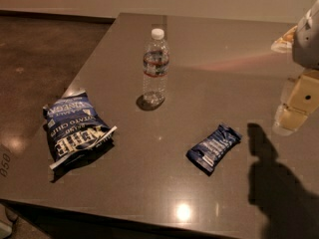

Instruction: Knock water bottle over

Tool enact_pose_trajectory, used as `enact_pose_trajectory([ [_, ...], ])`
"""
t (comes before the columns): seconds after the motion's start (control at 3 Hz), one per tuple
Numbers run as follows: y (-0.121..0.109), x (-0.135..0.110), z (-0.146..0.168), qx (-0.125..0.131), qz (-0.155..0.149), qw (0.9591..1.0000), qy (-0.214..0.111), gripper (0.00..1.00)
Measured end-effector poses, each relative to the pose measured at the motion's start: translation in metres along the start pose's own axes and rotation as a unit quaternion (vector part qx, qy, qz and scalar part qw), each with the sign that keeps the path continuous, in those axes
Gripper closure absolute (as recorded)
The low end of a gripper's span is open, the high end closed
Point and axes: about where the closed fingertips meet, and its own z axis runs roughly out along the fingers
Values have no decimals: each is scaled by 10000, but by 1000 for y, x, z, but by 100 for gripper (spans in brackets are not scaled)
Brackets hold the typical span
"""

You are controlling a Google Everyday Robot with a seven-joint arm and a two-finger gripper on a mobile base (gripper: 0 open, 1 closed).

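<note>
Bottle point(154, 68): upright, far middle of the table point(149, 188); clear ribbed plastic, white cap, red-and-blue band.
Gripper point(295, 108): at the right edge, above the tabletop; fully open.
Relation: bottle well to the left of the gripper, long axis vertical.
Bags: crinkled blue chip bag point(75, 128) at left; small blue packet point(213, 147) nearer the gripper.
Tabletop: smooth, glossy, grey-brown.

Dim, warm light here. The gripper point(294, 108) hangs pale and bright at the right edge, its heavy shadow point(279, 188) dark on the table point(214, 54) just below it. Left of that shadow, a round glare spot point(183, 212) shines. Far left of the gripper, the water bottle point(155, 66) casts a small shadow at its base.
</note>
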Motion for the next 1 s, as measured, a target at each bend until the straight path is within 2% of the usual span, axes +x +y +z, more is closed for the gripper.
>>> enact_pose_trajectory([
  [0.33, -2, -5, 0, 9, -34, 10000, -8, 0],
  [0.67, -13, -23, 5, -20, -80, 9999, -146, 0],
  [1.0, -32, -48, 18, -54, -4, 9990, -438, 0],
])
